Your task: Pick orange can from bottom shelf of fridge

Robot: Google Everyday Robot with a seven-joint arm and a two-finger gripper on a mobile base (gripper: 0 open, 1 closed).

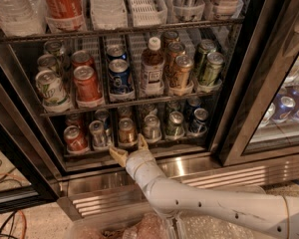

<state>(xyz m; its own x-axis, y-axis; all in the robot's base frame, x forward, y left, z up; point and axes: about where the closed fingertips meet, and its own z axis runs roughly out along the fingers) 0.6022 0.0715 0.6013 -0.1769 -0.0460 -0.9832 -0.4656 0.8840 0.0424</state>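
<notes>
The fridge stands open, its racks full of drinks. On the bottom shelf a row of small cans stands in narrow lanes. The orange can, copper-bodied with a silver top, is third from the left at the front. My gripper is open just below and in front of it, one tan fingertip to its lower left and the other at its lower right. It holds nothing. My white arm reaches in from the lower right.
A redder can and a silver can stand left of the orange one, grey and dark cans to its right. The rack above holds a bottle and taller cans. The ribbed steel base runs below. A glass door is at the right.
</notes>
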